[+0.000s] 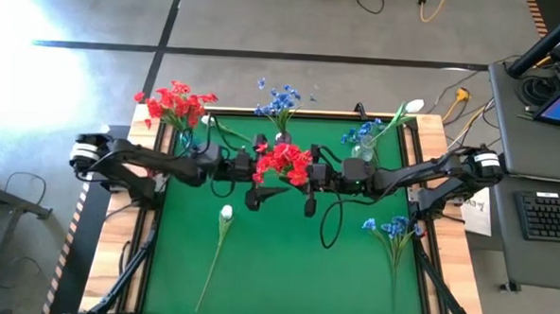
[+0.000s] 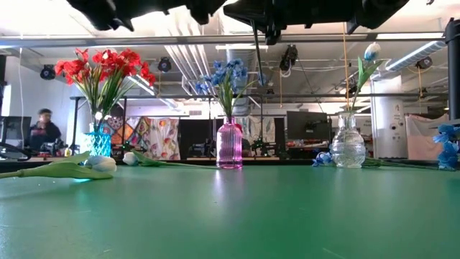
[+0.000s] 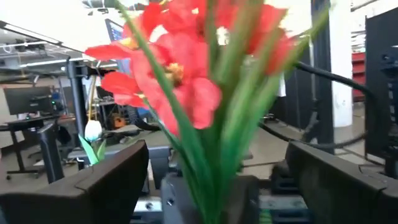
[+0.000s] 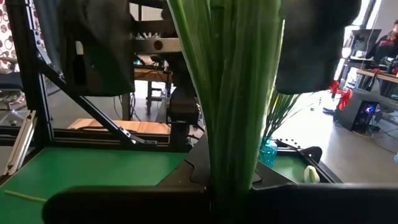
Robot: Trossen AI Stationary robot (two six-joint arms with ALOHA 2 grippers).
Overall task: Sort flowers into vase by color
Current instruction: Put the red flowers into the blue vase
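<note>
Green table (image 1: 275,261), both arms meeting mid-table — right hand (image 1: 310,172) clamped on red flowers (image 1: 285,161), left hand (image 1: 259,171) spread wide around them

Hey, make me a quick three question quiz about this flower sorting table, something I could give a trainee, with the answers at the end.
1. True or false: the pink vase holds red flowers.
2. Which gripper is shut on the red bunch held above the mat: A left gripper, B right gripper, C neither?
3. Fill in: the loose white flower lies on the ____ mat.

Key
1. False: it holds blue flowers; the red ones stand in the teal vase.
2. B: the right gripper clamps the green stems, while the left gripper's fingers stand open on either side of the bunch.
3. Green.
</note>
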